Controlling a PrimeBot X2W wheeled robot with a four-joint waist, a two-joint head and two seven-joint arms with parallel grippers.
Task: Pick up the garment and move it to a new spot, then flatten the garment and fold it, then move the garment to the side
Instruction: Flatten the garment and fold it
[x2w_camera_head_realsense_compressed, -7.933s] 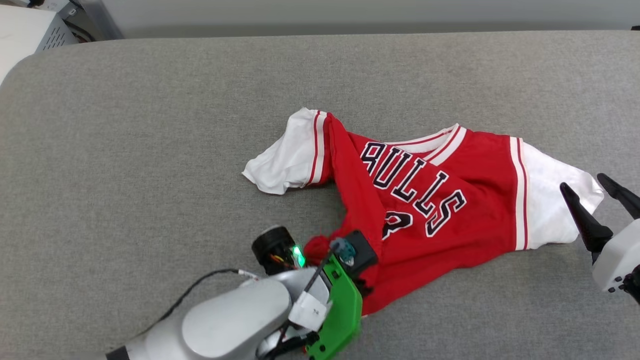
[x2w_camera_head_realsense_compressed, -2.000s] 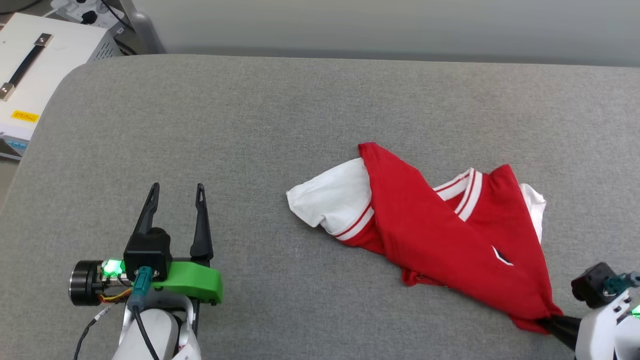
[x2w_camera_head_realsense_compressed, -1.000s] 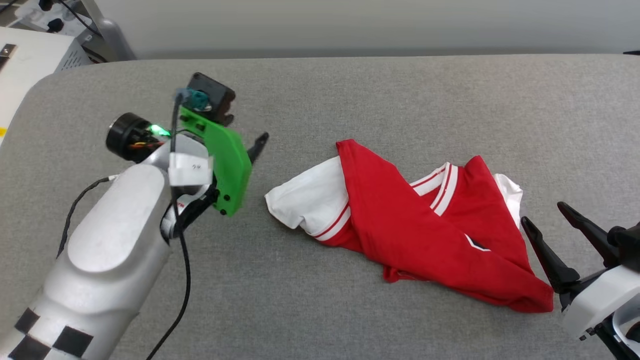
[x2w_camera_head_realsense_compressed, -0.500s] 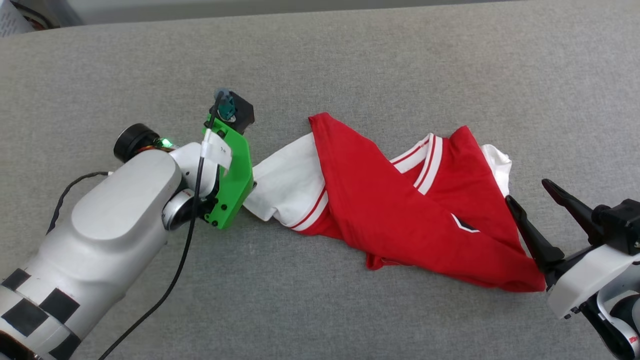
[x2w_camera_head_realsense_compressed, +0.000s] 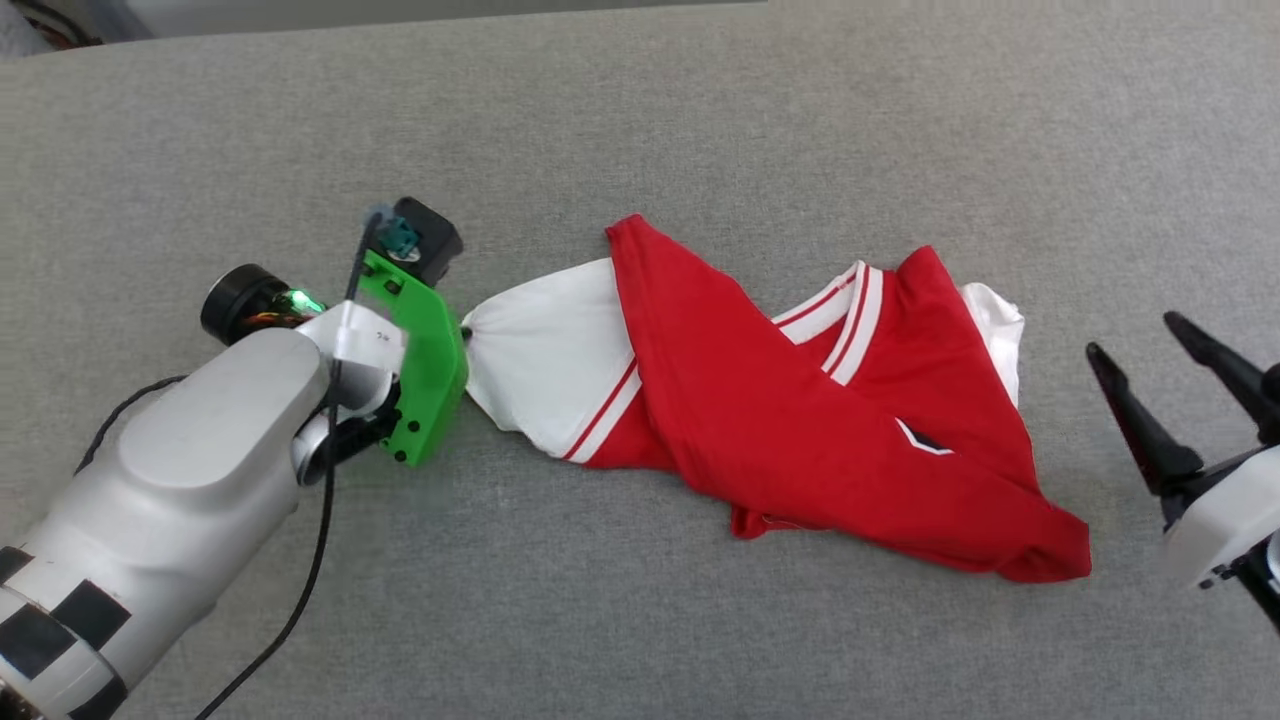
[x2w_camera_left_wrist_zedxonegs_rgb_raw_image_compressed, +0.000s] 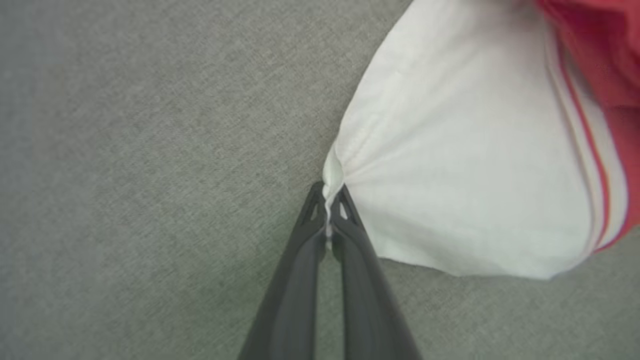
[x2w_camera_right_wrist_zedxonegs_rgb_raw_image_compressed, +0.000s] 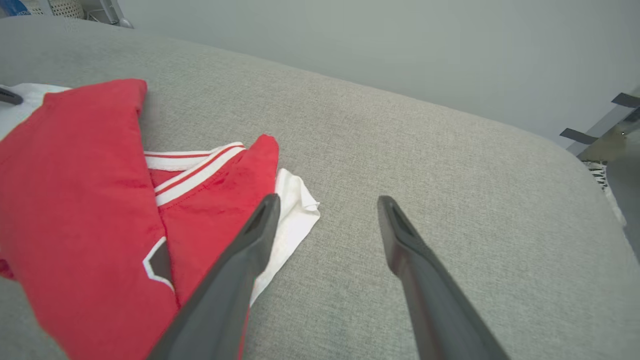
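Now left pincer (x2w_camera_left_wrist_zedxonegs_rgb_raw_image_compressed: 327, 199), lately agape, tight on the garment (x2w_camera_head_realsense_compressed: 800, 420)

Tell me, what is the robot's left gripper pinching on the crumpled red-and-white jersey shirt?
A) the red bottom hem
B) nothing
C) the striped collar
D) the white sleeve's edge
D: the left gripper is shut on the edge of the white sleeve of the red-and-white jersey shirt.
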